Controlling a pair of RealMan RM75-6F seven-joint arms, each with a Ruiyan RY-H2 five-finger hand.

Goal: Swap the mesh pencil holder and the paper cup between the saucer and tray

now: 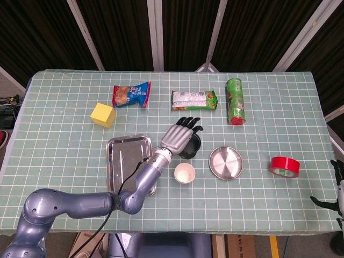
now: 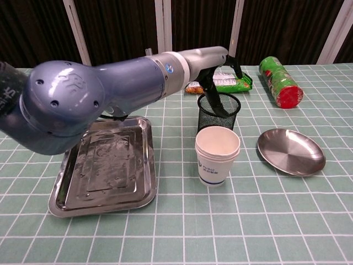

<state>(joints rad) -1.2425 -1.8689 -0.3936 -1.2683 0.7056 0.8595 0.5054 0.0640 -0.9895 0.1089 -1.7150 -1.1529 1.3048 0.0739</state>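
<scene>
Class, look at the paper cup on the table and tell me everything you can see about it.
The cup is white paper with a rolled rim and a small blue print low on its side. It stands upright and looks empty, directly on the green checked cloth, between the tray and the saucer, on neither. The mesh holder stands just behind it. The left robot hand is at the holder, not touching the cup.

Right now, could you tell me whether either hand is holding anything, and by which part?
Cannot be told: the left hand reaches over the mesh pencil holder's rim.
</scene>
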